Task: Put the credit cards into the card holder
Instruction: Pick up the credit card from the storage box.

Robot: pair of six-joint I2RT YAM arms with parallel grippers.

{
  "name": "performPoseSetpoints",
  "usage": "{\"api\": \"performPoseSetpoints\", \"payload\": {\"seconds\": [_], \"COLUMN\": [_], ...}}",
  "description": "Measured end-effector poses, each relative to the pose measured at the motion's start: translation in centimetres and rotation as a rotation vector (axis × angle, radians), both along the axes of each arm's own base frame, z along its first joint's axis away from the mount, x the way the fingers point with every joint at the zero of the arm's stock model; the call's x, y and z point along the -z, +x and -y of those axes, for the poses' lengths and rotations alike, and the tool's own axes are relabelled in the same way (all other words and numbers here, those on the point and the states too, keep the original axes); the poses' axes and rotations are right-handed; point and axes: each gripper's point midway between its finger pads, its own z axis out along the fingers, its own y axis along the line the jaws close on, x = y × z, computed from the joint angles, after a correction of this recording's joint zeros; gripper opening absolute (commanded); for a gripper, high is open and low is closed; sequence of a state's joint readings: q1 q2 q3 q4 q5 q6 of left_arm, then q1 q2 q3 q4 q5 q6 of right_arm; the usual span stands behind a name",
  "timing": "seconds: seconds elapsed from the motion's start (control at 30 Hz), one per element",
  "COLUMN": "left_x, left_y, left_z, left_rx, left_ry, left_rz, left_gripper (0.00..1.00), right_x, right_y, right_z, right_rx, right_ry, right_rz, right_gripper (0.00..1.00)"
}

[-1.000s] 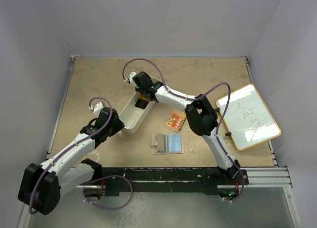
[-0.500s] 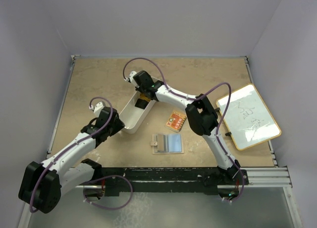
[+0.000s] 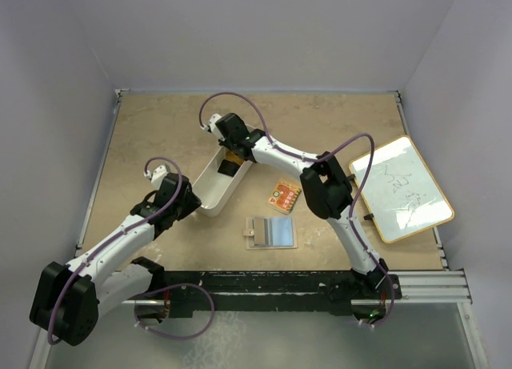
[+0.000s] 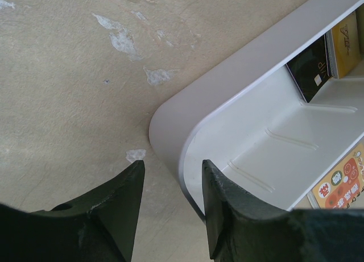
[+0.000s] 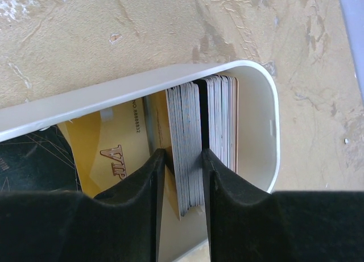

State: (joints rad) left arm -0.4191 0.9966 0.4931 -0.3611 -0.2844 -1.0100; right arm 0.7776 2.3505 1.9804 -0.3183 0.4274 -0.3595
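Note:
Several credit cards (image 5: 185, 120) stand on edge as a grey stack at the rounded far end of a long white bin (image 5: 114, 94). My right gripper (image 5: 183, 154) reaches down into that end (image 3: 232, 154), partly open around part of the stack. A gold VIP card (image 5: 108, 148) and a black card (image 5: 28, 159) lean beside it. My left gripper (image 4: 172, 165) is open astride the bin's near corner wall (image 4: 170, 120), one finger outside and one inside, with slack around the wall. The card holder (image 3: 270, 232) lies open on the table in front of the bin, apart from both grippers.
An orange-red patterned packet (image 3: 284, 195) lies between the bin (image 3: 210, 189) and the card holder. A wood-framed whiteboard (image 3: 402, 189) sits at the table's right edge. The right arm stretches diagonally over the table's middle.

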Motion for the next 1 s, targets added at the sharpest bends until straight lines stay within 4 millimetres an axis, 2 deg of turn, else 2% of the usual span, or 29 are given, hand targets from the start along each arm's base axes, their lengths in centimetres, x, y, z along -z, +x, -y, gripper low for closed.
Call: {"api": "performPoseSetpoints", "payload": {"seconds": [0.27, 0.47, 0.83, 0.93, 1.0], "left_x": [0.0, -0.1, -0.2, -0.4, -0.5], "left_y": [0.0, 0.1, 0.1, 0.0, 0.0], "left_z": [0.0, 0.0, 0.1, 0.1, 0.2], "left_rx": [0.0, 0.0, 0.0, 0.004, 0.007], "left_ry": [0.0, -0.002, -0.005, -0.011, -0.016], "left_rz": [0.0, 0.005, 0.009, 0.013, 0.015], "left_gripper": [0.41, 0.41, 0.41, 0.41, 0.42], "right_x": [-0.8, -1.7, -1.9, -2.3, -2.9], "right_y": [0.5, 0.9, 0.5, 0.0, -0.3], "right_z": [0.2, -0.1, -0.4, -0.4, -0.4], "right_rx": [0.009, 0.011, -0.008, -0.021, -0.027], "right_ry": [0.006, 0.024, 0.033, 0.048, 0.061], "right_rz": [0.01, 0.027, 0.013, 0.005, 0.002], "right_gripper": [0.32, 0.26, 0.07, 0.0, 0.0]}}
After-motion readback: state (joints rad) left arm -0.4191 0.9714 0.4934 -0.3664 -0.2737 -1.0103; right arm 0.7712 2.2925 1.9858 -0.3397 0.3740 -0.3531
